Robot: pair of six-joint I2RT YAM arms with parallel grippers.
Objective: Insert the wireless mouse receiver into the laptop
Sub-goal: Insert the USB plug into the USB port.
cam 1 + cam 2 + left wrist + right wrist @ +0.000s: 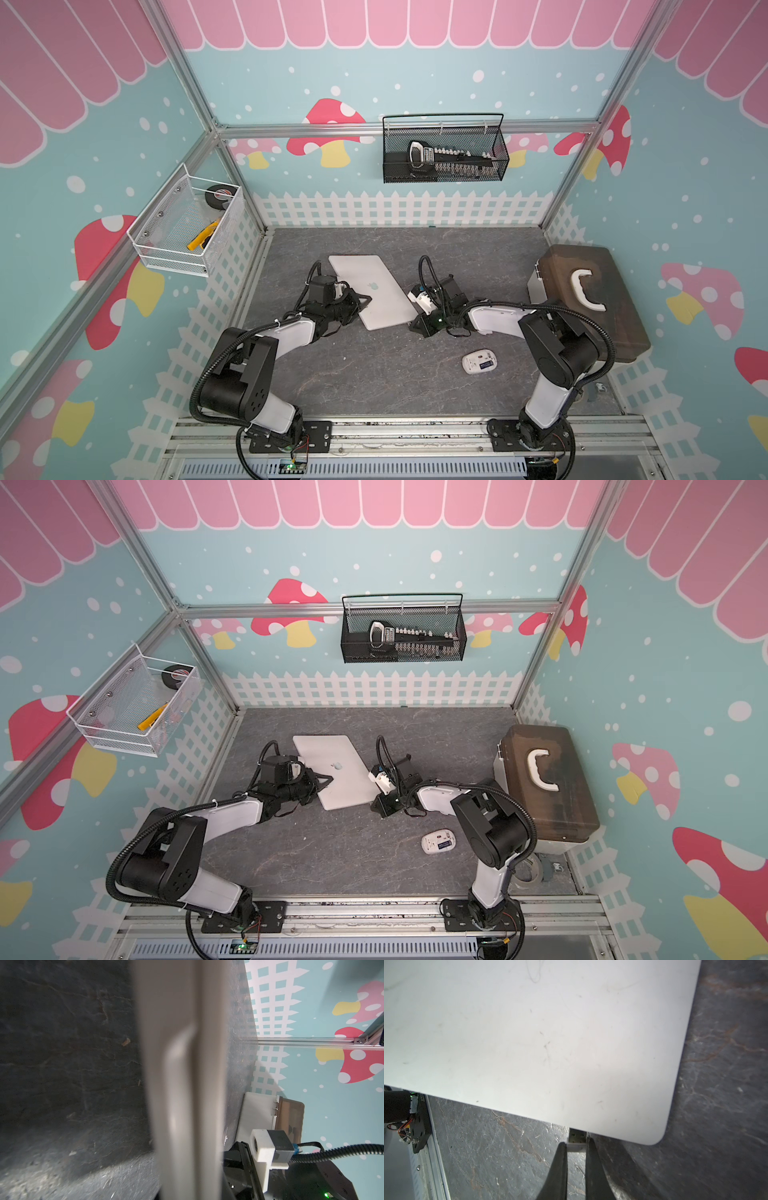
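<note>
Grey tabletop (pixel 488 1157): only R wrist cam shows R pincer (pixel 576 1144) clamping receiver (pixel 577 1136) at laptop (pixel 529 1043) edge; L pincer (pixel 365 300) closed.

The left arm (pixel 286 330) and the right arm (pixel 494 318) reach forward from their bases, elbows bent, forearms low over the worktop (pixel 353 374) and angled toward each other. The left hand (pixel 365 300) is closed. The right hand (pixel 576 1145) faces it, its fingers (pixel 560 1167) pinching the receiver (pixel 576 1139).
</note>
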